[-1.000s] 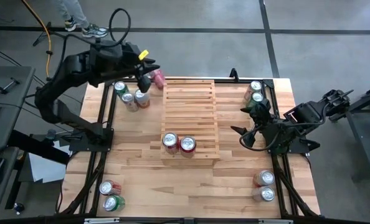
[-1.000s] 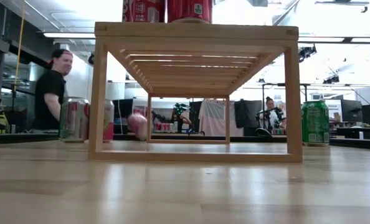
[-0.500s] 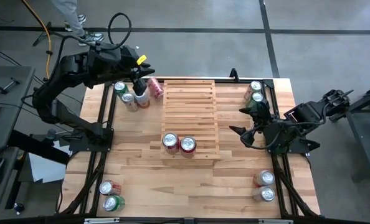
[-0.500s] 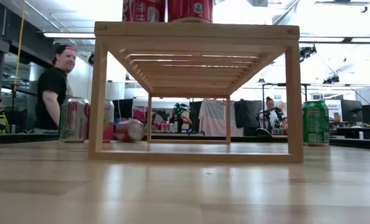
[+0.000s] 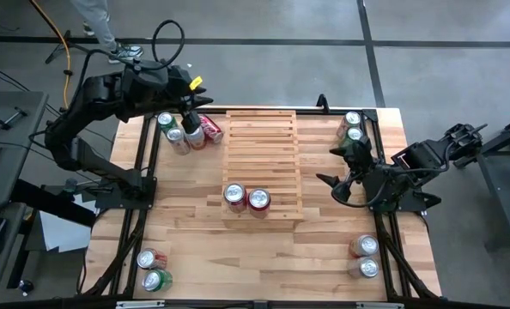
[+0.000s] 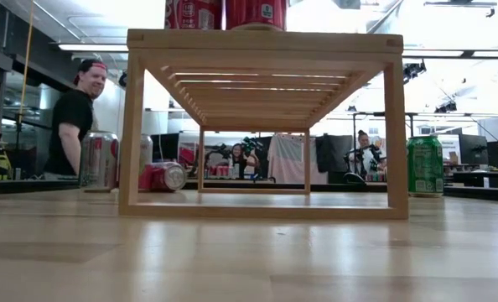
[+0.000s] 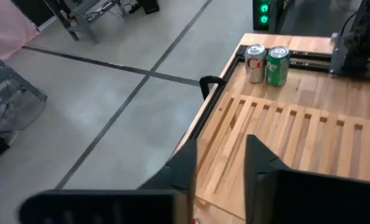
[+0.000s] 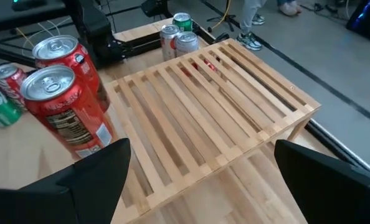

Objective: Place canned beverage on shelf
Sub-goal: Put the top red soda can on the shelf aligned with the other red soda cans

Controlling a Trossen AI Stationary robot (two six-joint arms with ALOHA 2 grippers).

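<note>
Red canned beverage [image 5: 209, 130], a metal cylinder, lies toppled on its side on the smooth wooden tabletop [image 5: 186, 249], just beside the far left corner of the pale-wood slatted shelf [image 5: 263, 137]. The left gripper [image 5: 187, 109] hangs high above it and three upright cans; whether its fingers pinch anything, I cannot tell. The step in hand looks like a fumbled pick; next, it likely needs regrasping. Two red cans [image 5: 246, 197] stand on the shelf's near tier. The right gripper [image 5: 334, 178] waits beside the shelf's right, fingers spread.
</note>
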